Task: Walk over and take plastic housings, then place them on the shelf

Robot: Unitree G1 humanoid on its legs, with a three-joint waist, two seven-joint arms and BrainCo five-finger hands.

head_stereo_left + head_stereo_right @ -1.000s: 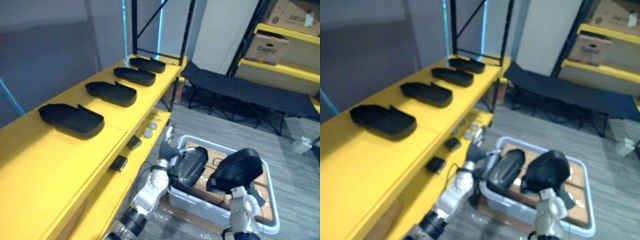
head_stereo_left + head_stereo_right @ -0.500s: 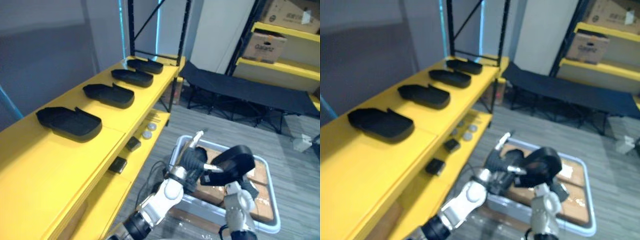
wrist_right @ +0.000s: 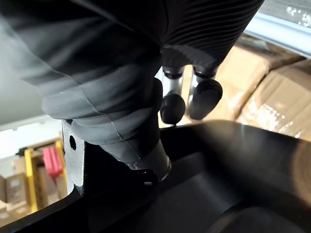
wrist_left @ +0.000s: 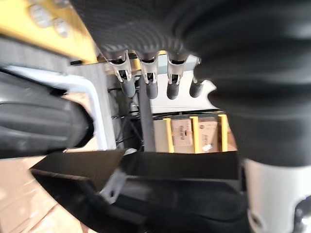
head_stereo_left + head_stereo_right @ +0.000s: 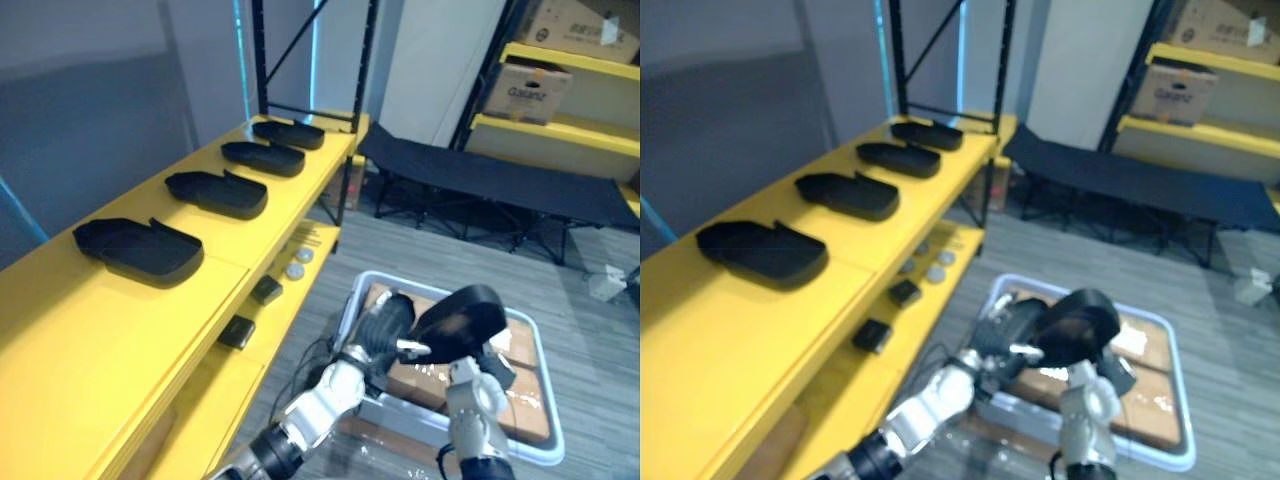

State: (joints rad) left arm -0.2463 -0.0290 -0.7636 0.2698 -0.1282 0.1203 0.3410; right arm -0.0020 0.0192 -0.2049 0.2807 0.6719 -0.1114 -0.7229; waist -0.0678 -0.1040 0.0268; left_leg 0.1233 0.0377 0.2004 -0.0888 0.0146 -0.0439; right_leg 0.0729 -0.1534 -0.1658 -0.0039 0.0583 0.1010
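you have one black, shell-shaped plastic housing point(image 3: 233, 165) between both hands, held in the lower centre of the head views over the translucent white plastic bin point(image 5: 541, 365) with brown cardboard boxes point(image 5: 520, 400) inside. your right hand point(image 3: 146, 97) is grasping it: its fingertips point(image 3: 172, 108) press on the rim and the thumb sits inside the shell. your left hand point(image 5: 385, 322) is loose, its fingers point(image 4: 148, 82) held straight in a row, tips just apart from the housing's edge. the long yellow metal shelf point(image 5: 120, 330) fills the left of the frame. four more black housings lie spaced along its top, from the nearest one point(image 5: 140, 250) at mid left to the farthest one point(image 5: 288, 133) near upper centre.
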